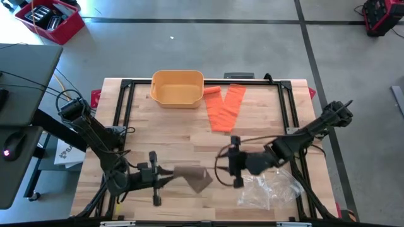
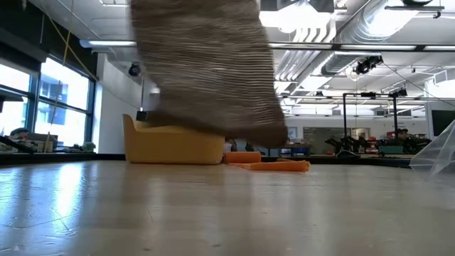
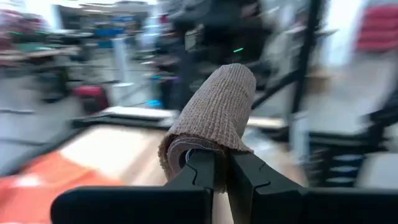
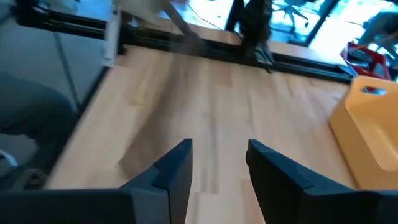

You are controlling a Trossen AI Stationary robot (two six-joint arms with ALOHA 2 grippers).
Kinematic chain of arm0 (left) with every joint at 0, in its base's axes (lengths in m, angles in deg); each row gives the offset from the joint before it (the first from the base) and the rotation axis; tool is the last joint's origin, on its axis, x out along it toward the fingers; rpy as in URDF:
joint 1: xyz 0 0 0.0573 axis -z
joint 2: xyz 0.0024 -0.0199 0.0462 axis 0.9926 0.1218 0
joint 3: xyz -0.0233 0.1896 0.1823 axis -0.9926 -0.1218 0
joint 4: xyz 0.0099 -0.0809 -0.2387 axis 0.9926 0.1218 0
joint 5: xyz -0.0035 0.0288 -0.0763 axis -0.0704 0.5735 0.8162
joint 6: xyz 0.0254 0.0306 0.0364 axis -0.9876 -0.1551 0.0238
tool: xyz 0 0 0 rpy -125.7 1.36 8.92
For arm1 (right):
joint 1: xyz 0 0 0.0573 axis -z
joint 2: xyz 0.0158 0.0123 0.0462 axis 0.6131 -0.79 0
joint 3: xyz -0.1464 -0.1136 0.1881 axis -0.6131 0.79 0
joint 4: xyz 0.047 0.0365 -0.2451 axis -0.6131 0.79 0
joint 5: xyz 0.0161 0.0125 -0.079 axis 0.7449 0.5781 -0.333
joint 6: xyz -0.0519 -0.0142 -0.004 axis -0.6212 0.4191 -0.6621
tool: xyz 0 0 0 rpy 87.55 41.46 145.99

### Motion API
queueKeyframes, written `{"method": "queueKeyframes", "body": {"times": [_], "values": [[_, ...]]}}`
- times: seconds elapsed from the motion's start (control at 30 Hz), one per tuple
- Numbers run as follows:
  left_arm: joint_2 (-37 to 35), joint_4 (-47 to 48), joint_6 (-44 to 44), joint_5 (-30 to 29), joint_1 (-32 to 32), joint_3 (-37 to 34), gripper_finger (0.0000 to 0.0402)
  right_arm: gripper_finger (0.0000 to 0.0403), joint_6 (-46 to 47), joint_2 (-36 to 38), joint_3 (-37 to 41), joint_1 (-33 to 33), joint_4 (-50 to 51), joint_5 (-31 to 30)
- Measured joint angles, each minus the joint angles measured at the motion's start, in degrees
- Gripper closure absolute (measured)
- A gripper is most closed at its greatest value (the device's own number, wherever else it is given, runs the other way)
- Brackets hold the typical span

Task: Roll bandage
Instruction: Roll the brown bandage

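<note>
The left end effector (image 1: 165,178) was at the near left part of the counter (image 1: 252,132), and its two fingers (image 3: 202,177) were clamped together on a beige bandage (image 1: 194,176). In the left wrist view the bandage (image 3: 214,118) was partly rolled, with the spiral of its layers visible at the end just in front of the fingers. In the high view its loose part spread out from the fingertips toward the middle of the counter, and in the low view the ribbed cloth (image 2: 206,71) hung above the wood surface and did not touch it.

The right end effector (image 1: 234,162) was a little to the right of the bandage, near but apart from it. Its fingers (image 4: 177,165) stood apart, with only bare wood between them, so it held nothing.

Just beside the right end effector, toward the near right corner, a clear plastic bag (image 1: 271,188) lay on the counter. Farther back an orange bandage (image 1: 226,107) lay unrolled and flat, with a small rolled part at its far end. Next to it, at the back edge, stood a yellow bin (image 1: 177,88).

Beyond the counter, on the floor at the far left, was a red crate (image 1: 50,19).
</note>
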Motion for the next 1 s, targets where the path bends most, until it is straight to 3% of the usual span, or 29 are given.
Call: {"method": "queueKeyframes", "body": {"times": [0.1, 0.23, 0.37, 0.5, 0.67, 0.87, 1.0], "values": [[0.0, 10.5, 4.1, -2.2, -2.7, 0.0, 0.0391, 0.0259, 2.3, -0.2, 0.0, -1.9, 0.2, 0.2], [0.1, 33.2, 21.2, -1.4, -7.7, 0.0, 0.0391, 0.0259, 3.0, -3.0, 0.0, -2.6, 0.1, 4.5], [0.1, 50.3, 34.0, -3.3, -10.9, 0.0, 0.0391, 0.0259, 4.0, -9.1, 0.0, -0.7, -2.9, 9.3], [0.1, 61.5, 41.9, -7.3, -12.2, 0.0, 0.0391, 0.0259, 1.9, -17.8, 0.1, 2.5, -12.1, 16.1], [0.1, 63.6, 46.8, -8.7, -12.8, -3.4, 0.0391, 0.0259, -2.3, -27.1, 0.1, 7.4, -21.4, 17.7], [0.1, 59.1, 51.3, -7.4, -12.7, -9.8, 0.0391, 0.0259, -6.0, -34.8, -3.4, 14.8, -23.5, 18.5], [0.1, 56.3, 52.7, -7.0, -12.7, -12.5, 0.0391, 0.0259, -9.9, -39.9, -7.3, 19.0, -23.5, 23.7]]}}
